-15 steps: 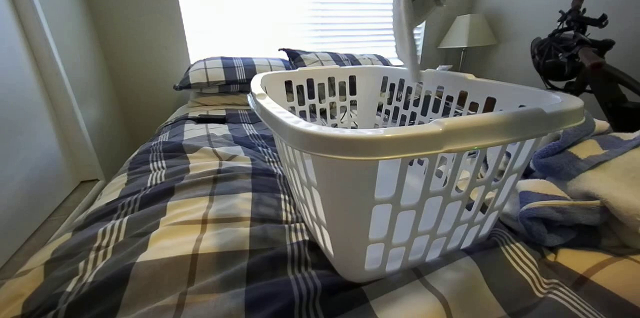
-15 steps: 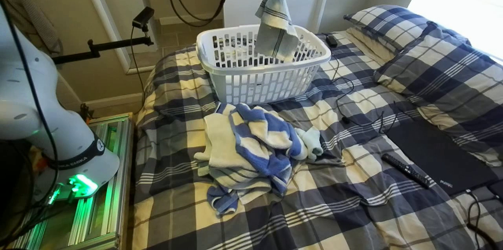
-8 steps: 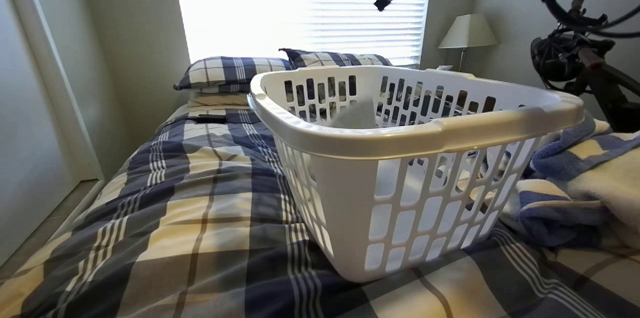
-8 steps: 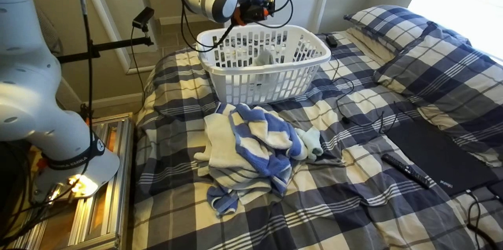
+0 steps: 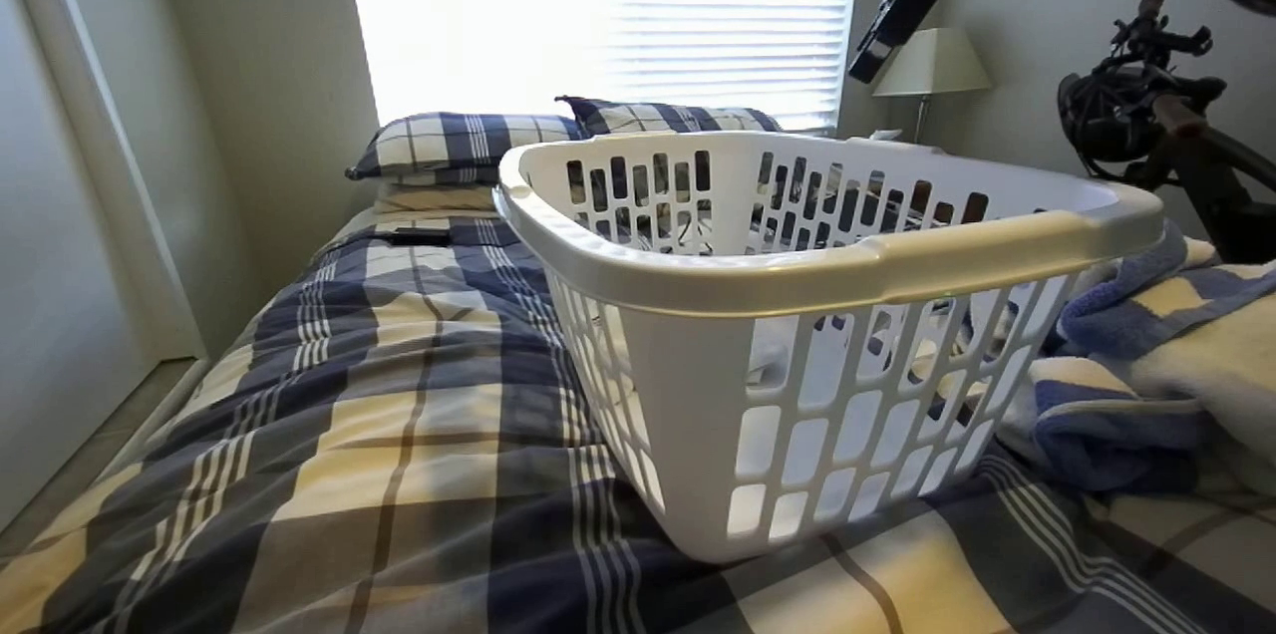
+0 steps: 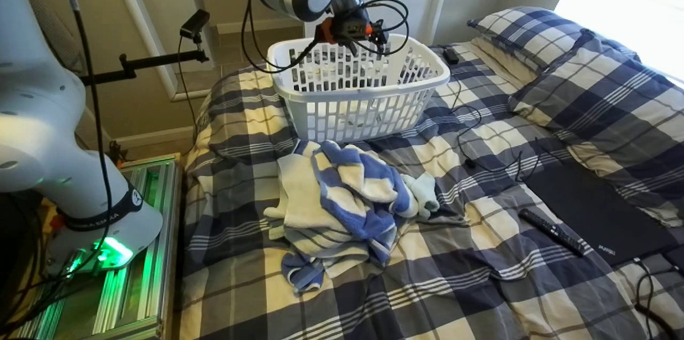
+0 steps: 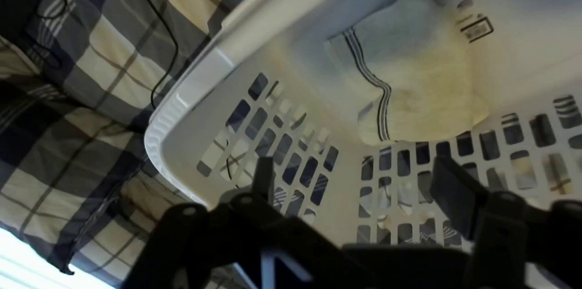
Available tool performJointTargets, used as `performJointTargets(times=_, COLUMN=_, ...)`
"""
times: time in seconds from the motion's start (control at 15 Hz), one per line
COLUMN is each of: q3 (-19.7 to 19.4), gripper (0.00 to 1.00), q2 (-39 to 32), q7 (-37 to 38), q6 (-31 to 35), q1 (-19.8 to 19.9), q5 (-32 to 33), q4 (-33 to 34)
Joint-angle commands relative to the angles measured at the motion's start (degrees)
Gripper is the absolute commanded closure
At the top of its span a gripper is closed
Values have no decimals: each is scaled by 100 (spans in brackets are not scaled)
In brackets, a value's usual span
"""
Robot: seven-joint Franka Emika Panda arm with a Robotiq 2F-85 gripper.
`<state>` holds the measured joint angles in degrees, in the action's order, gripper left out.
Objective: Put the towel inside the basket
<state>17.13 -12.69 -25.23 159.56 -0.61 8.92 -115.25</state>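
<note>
In the wrist view the towel (image 7: 418, 80), pale with dark stripes along one side, lies crumpled on the floor of the white slotted basket (image 7: 204, 89). The basket (image 6: 363, 95) stands upright on the bed in both exterior views, where its walls largely hide the towel. My gripper (image 7: 352, 177) is above the basket with its fingers (image 7: 454, 193) wide apart and only air between them. From an exterior view, the gripper (image 6: 368, 46) hangs over the opening near the rim's height, apart from the towel.
A heap of blue-and-white striped cloths (image 6: 363, 190) lies on the bed beside the basket. Farther along are a remote (image 6: 553, 232), a black laptop (image 6: 593, 206), loose cables and plaid pillows (image 6: 593, 89). A camera on a bracket (image 6: 195, 24) stands near the arm's base.
A second ago the towel hung from my gripper over the basket. It was let go, dropped inside and now rests on the basket floor. The gripper has opened and come lower.
</note>
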Motion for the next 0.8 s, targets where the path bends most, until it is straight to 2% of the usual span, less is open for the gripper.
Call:
performJointTargets(times=0.0, q3=-333, gripper=0, q2=888, q7=386, q6=-1460, q1=-259, q5=-20, q4=-212)
performJointTargets(times=0.07, q3=-441, gripper=0, q2=1122, q7=628, q6=-2005, q1=-343, q5=111, q4=-191)
performJointTargets(times=0.4, q3=-752, gripper=0, q2=1843, q7=873, q6=-4163, q1=-356, q5=-129, q4=75)
performJointTargets(times=0.6, q3=-1173, gripper=0, q2=2230, q7=1095, q6=-4723, q1=-167, q5=-257, q4=-100)
performJointTargets(times=0.73, q3=-1570, gripper=0, q2=2335, q7=878, q6=-4763, q1=-43, q5=-723, q4=-135)
